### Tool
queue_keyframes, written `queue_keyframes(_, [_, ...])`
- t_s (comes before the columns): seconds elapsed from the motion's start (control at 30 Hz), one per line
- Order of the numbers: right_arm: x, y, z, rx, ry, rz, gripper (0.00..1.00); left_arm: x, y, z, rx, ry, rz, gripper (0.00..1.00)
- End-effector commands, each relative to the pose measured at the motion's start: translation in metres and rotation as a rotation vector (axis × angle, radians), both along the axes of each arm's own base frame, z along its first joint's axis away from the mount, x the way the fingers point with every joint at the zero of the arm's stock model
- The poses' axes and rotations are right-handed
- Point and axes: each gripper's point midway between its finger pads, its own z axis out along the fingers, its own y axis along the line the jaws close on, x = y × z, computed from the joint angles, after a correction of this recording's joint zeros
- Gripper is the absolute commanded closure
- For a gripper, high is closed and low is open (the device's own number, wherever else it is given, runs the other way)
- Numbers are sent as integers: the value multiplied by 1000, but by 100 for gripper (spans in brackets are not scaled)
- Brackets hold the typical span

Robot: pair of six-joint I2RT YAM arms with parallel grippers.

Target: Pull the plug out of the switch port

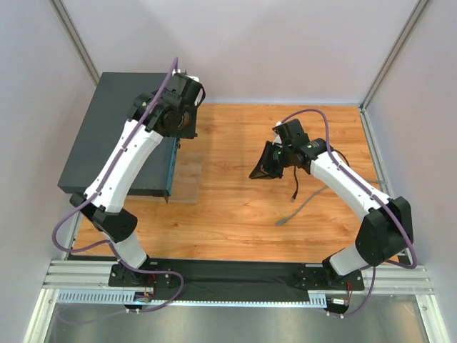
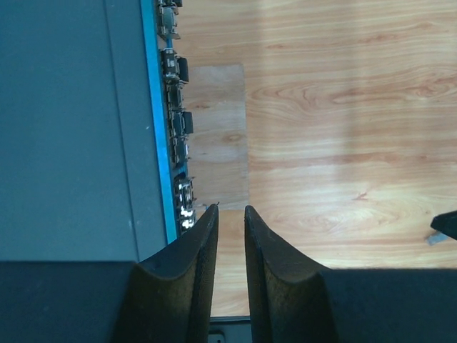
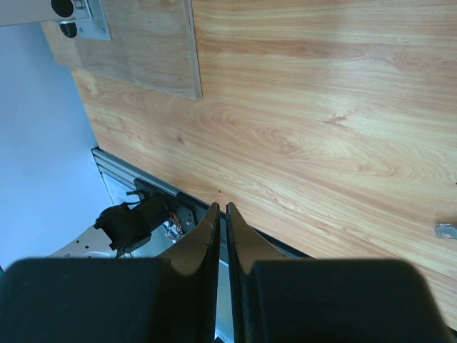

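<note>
A robotics lab test cell seen from above: plain pale walls (image 1: pixel 271 50) braced by aluminium posts (image 1: pixel 75 39) box in a small wood-grain tabletop (image 1: pixel 235 214). The left arm (image 1: pixel 128 164) and the right arm (image 1: pixel 350 182), white and black robots trailing purple cables (image 1: pixel 312 111), are bolted to slotted aluminium rails (image 1: pixel 78 275) along the bottom of the frame. A network switch (image 1: pixel 107 136) lies at the upper left.

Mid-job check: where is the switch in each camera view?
Top external: switch at the left edge.
Left wrist: it fills the left side, ports facing right.
Right wrist: not clearly in it; a pale holed piece at top left may belong to it.
Shared landmark: the pale patch, seen in all three views.
</note>
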Motion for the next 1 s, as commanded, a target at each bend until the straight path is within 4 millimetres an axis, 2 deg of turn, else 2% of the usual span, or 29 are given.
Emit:
queue_keyframes(0.0, [7,1,20,28,-55,1,92,-24,24,-10,116,103,-11,71])
queue_keyframes(0.13, [8,2,20,31,-52,1,92,-25,28,-15,140,120,6,71])
queue_keyframes(0.63, [8,3,16,42,-39,2,92,-33,37,-13,150,111,27,71])
queue_keyframes(0.97, [8,3,15,44,-37,0,93,-41,46,-23,203,162,44,73])
